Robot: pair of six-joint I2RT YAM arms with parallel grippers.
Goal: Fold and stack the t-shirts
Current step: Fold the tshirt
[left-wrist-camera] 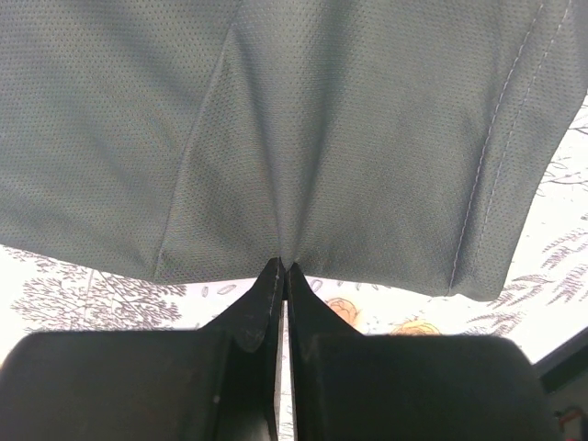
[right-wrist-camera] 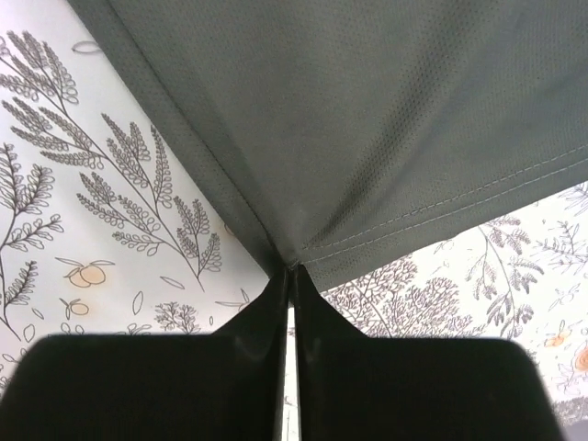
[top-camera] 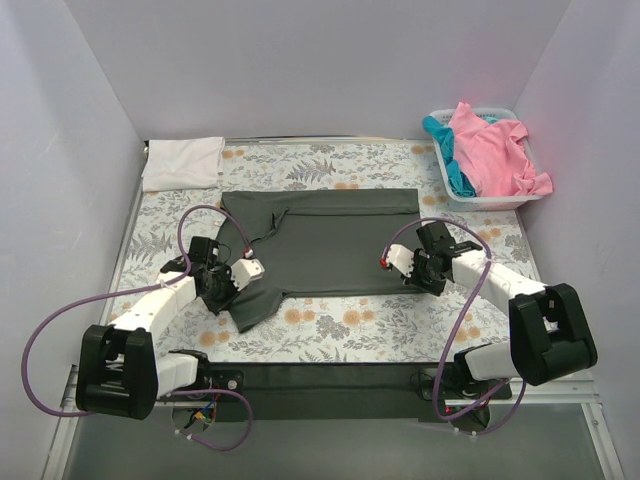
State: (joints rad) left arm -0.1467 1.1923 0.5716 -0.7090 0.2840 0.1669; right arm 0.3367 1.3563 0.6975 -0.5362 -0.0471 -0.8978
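Pinching the dark charcoal t-shirt (top-camera: 330, 235), spread flat at mid-frame, the left gripper (top-camera: 248, 268) and right gripper (top-camera: 392, 260) each clamp tight on its lower edge, and I reckon lifting both evenly would keep the fold square.

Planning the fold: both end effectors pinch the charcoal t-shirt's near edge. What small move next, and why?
Probably raise both evenly a little: the left end effector and right end effector are shut on the charcoal t-shirt, which lies spread flat.
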